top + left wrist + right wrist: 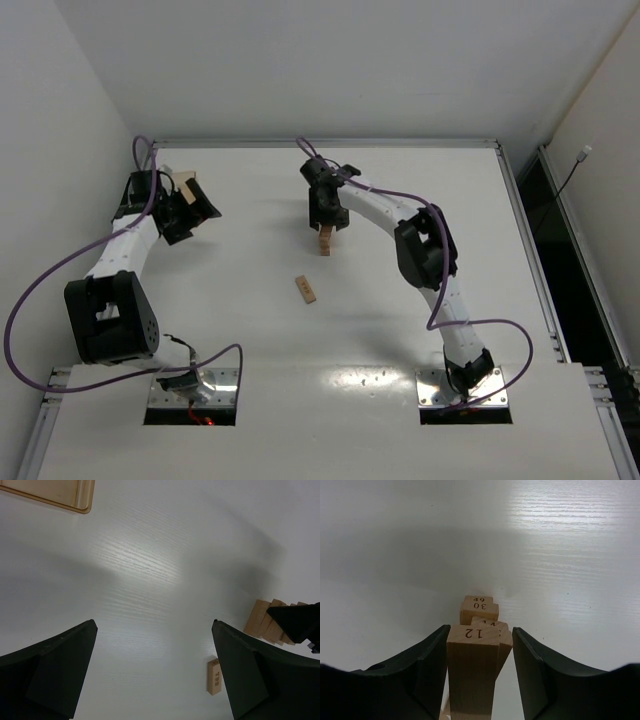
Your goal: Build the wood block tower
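Wood block tower (325, 240) stands mid-counter (420, 330). Right end effector (481, 629) straddles block no. 12 (472, 670) at its top w/ one finger touching; we can't tell if it's clamped. Right arm reaches fwd, wrist bent down. Left end effector (154, 624) is wide apart and empty, over the far-left counter.

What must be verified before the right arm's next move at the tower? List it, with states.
1. Right tool straddles the block marked 12: ok.
2. Firm grip on that block: cannot tell; a gap shows on one side.
3. Wood block tower standing: ok.
4. Its blocks squarely aligned: cannot tell.
5. Loose block lies apart from the tower: ok.
6. Left tool open, empty, away from the tower: ok.
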